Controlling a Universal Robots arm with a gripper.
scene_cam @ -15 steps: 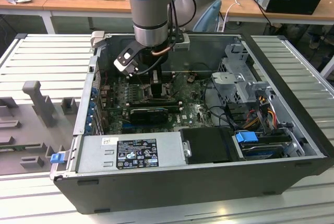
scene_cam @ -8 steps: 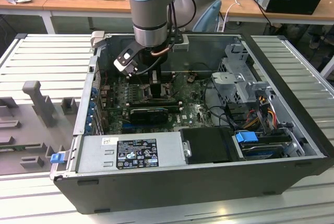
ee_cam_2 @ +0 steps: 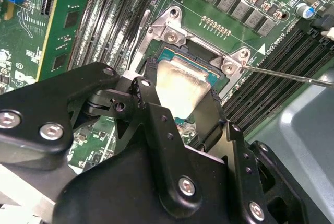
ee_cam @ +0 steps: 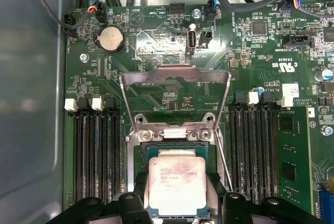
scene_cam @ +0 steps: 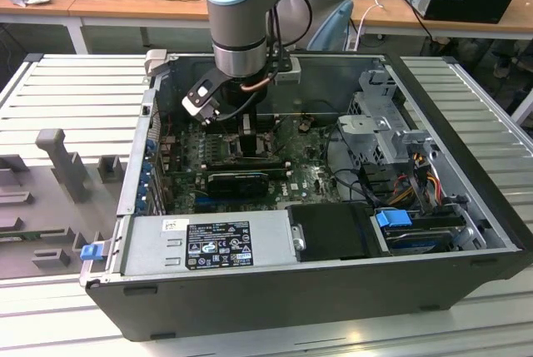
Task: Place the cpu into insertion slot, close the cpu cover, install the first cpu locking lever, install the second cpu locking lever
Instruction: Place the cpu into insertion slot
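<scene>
Plainly, the first step is the one in hand; the arm [scene_cam: 241,24] is reaching down into the open case [scene_cam: 333,290], and the gripper [ee_cam: 177,188] is hanging right over the socket [ee_cam: 136,156] on the board [ee_cam: 156,41]. The cpu [ee_cam_2: 180,96] is lying in the socket, silvery top up, and as far as both wrist views tell it is sitting level and square rather than tilted. The fingers [ee_cam: 140,198] are standing open beside two opposite edges of it, one on each side, so the gripper is, by the look of it, standing spread around the chip and not pinching it. Whether the cpu is resting fully down on the socket floor or is still a shade above it, I cannot tell.

The cover [ee_cam: 175,72] is standing swung back on its hinge just beyond the socket, with the board showing through its window; it is well apart from the cpu and touching nothing of the gripper, so closing it is not yet begun. A thin lever [ee_cam_2: 292,75] is sticking out beside the socket, unlatched, running over the memory slots [ee_cam: 96,151].

As a judgement: the placing is nearly done but not finished. The next move is calling for care — the chip needs to be flat and square in its seat, and any lift away needs to be straight, without dragging an edge; the cover needs a free path down over the chip.
</scene>
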